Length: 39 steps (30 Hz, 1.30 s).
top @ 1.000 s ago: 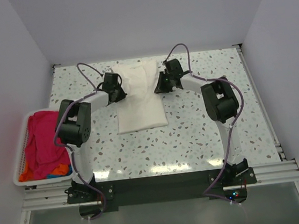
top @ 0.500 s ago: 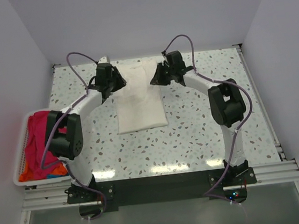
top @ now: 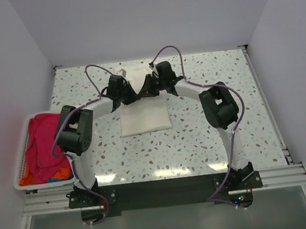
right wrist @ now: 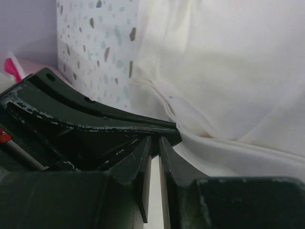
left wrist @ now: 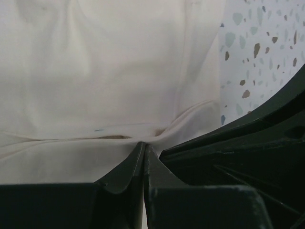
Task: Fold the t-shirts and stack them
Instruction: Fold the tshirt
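Observation:
A white t-shirt [top: 145, 118] lies partly folded in the middle of the speckled table. My left gripper [top: 129, 93] and right gripper [top: 148, 87] meet close together over its far half. In the left wrist view the left gripper [left wrist: 143, 144] is shut on a pinched fold of the white shirt [left wrist: 109, 71]. In the right wrist view the right gripper [right wrist: 155, 139] is shut, with white cloth [right wrist: 224, 71] in the thin slit between its fingers. Each wrist view shows the other gripper's black body right beside its own.
A white basket [top: 21, 157] at the table's left edge holds pink, orange and blue garments [top: 43, 143]. Grey walls close in the table on three sides. A metal rail [top: 161, 188] runs along the near edge by the arm bases.
Both grippers moved from the shirt's far corners inward, drawing the gripped cloth with them. They now sit almost touching over the shirt.

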### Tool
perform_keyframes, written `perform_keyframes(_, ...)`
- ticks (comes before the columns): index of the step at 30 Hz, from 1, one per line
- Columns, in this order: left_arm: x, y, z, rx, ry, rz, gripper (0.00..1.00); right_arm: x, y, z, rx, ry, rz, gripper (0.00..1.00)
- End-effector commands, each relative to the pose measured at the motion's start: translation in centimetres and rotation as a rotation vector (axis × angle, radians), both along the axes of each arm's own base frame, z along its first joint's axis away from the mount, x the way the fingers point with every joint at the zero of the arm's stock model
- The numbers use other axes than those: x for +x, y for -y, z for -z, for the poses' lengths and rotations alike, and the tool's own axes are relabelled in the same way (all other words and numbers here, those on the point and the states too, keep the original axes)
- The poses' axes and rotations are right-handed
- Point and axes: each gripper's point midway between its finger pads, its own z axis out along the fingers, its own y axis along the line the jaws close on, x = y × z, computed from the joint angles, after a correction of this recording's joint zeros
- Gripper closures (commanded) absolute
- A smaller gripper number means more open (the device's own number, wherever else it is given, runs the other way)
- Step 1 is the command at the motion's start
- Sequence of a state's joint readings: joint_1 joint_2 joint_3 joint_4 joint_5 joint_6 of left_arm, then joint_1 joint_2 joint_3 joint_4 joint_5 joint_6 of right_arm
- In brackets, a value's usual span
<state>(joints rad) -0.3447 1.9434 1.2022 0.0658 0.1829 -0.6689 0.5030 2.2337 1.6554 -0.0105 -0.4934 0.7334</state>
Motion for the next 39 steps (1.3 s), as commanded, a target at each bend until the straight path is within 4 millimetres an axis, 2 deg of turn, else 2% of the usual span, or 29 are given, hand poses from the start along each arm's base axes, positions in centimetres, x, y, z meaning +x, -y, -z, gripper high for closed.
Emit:
perform_keyframes(1,0.9,0.4,1.6,0.0,-0.004,0.001,0.95,1.1,-0.3,1.3,0.018,-0.018,-0.001,0.84)
perform_keyframes(2,1.1,0.2,2.1,0.016,-0.015,-0.012,0.95,1.3,0.0,2.7,-0.007,-0.031,0.017,0.85)
perform_keyframes(3,0.9,-0.4,3.6,0.049,-0.047,-0.033,0.96,1.6,0.5,3.5,-0.022,-0.032,0.028,0.85)
perform_keyframes(6,0.8,-2.0,5.3,0.125,-0.093,-0.096,0.96,1.3,1.8,6.3,-0.078,-0.083,0.056,0.87)
perform_keyframes(7,-0.1,-2.7,6.5,0.161,-0.147,-0.111,0.97,1.2,2.6,7.2,-0.099,-0.101,0.07,0.87)
perform_keyframes(10,-1.2,-4.6,8.0,0.236,-0.202,-0.175,0.97,1.2,4.4,8.0,-0.116,-0.111,0.107,0.87)
perform_keyframes(12,-1.5,-5.4,8.3,0.265,-0.21,-0.208,0.98,1.4,5.3,7.7,-0.094,-0.126,0.123,0.87)
perform_keyframes(19,-2.7,-7.4,8.5,0.275,-0.247,-0.274,0.98,2.1,9.1,6.8,0.049,-0.183,0.163,0.87)
perform_keyframes(24,-3.7,-7.7,8.3,0.263,-0.255,-0.277,0.98,1.7,10.8,7.2,0.006,-0.197,0.177,0.87)
perform_keyframes(26,-4.4,-7.8,8.5,0.256,-0.267,-0.281,0.98,1.1,11.1,7.3,-0.006,-0.207,0.183,0.88)
perform_keyframes(27,-4.4,-7.8,8.0,0.244,-0.252,-0.28,0.98,0.9,11.2,7.3,-0.008,-0.207,0.188,0.88)
perform_keyframes(29,-5.4,-8.1,8.4,0.247,-0.267,-0.29,0.98,-0.2,11.6,8.2,-0.025,-0.228,0.198,0.88)
perform_keyframes(30,-5.5,-8.2,7.9,0.241,-0.253,-0.294,0.98,-0.3,11.9,7.8,-0.029,-0.215,0.206,0.88)
perform_keyframes(31,-6.3,-8.5,8.3,0.248,-0.266,-0.298,0.98,-1.1,12.2,8.5,-0.04,-0.233,0.208,0.88)
perform_keyframes(33,-6.6,-8.6,7.4,0.232,-0.247,-0.307,0.98,-1.7,12.5,8.3,-0.05,-0.227,0.213,0.89)
perform_keyframes(38,-9.1,-9.0,7.4,0.205,-0.253,-0.315,0.97,-5.1,14.1,10.0,-0.111,-0.261,0.225,0.9)
perform_keyframes(39,-9.1,-8.9,6.6,0.185,-0.233,-0.311,0.95,-5.4,14.4,10.1,-0.123,-0.258,0.225,0.9)
